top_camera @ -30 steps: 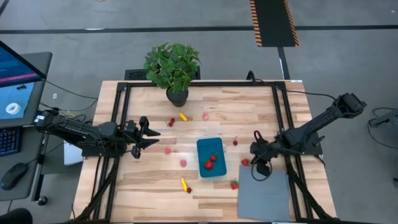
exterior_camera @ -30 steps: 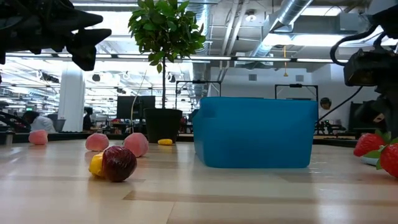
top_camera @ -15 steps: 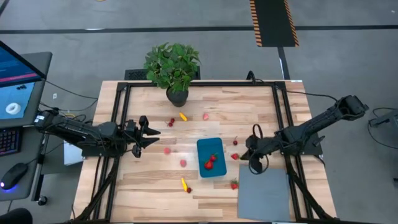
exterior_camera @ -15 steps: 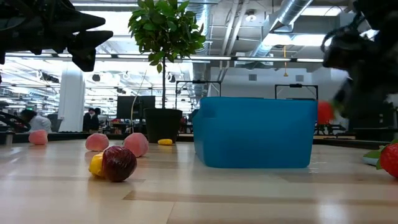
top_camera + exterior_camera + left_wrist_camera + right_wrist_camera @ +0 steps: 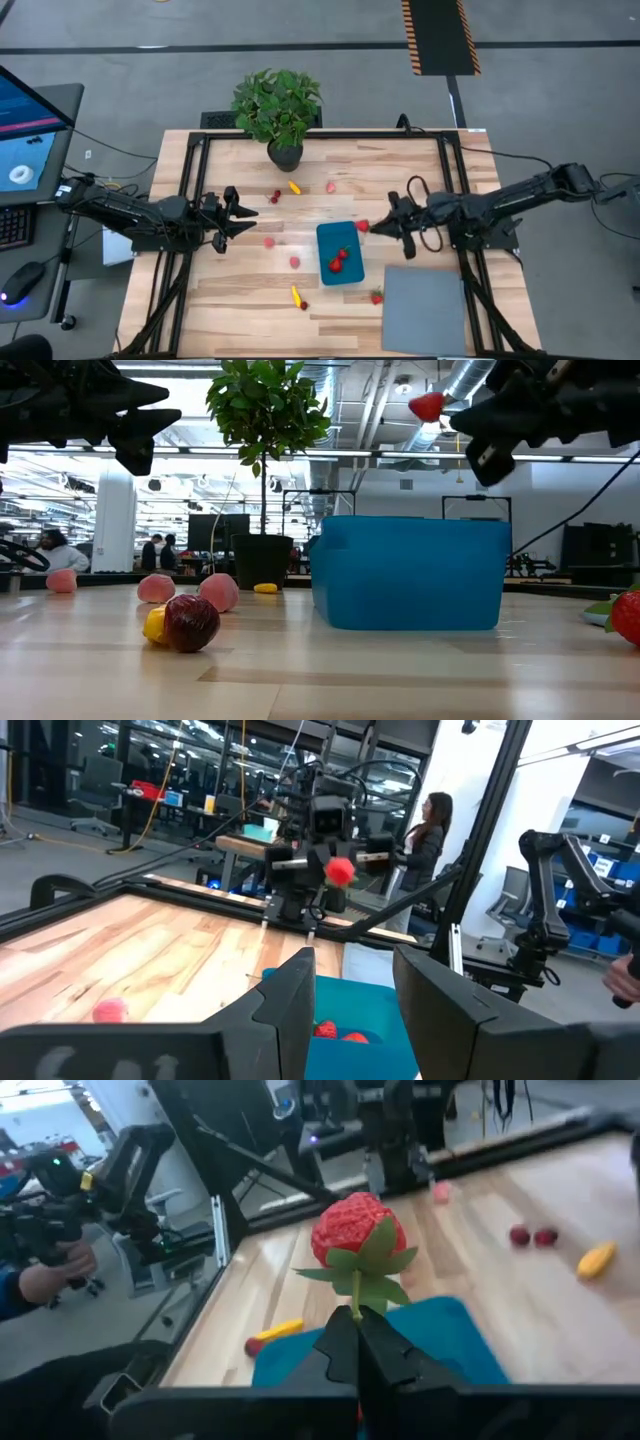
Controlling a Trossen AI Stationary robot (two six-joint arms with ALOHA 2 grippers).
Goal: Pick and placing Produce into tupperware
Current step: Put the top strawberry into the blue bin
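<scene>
The tupperware, a teal-blue tub [image 5: 338, 252], stands mid-table with red produce [image 5: 338, 262] inside. My right gripper [image 5: 378, 228] hovers by the tub's far right corner, shut on a red strawberry [image 5: 358, 1228] that also shows in the low view [image 5: 427, 406]. More produce lies on the wood: pink pieces [image 5: 269, 241], a yellow piece [image 5: 297, 295] and a strawberry [image 5: 378, 297]. Over the table's left side, my left gripper [image 5: 240, 213] waits open with nothing between its fingers. My right gripper pinches the strawberry's green stem [image 5: 356, 1302] between its two fingertips [image 5: 340, 1342]. The fingers reach in about level from the table's right. The berry sticks out beyond the fingertips, leaves toward them, lifted clear of table and tub.
A potted plant [image 5: 279, 112] stands at the far edge. A grey mat [image 5: 425, 310] lies at the near right. Black frame rails [image 5: 190, 200] run along the table's sides. A person [image 5: 425, 830] stands beyond the table.
My right gripper has risen and gone toward the table's left and far edge, from beside the grey mat to the tub's far right corner. It has tipped up from pointing down to about level. The strawberry has come up off the table with it.
</scene>
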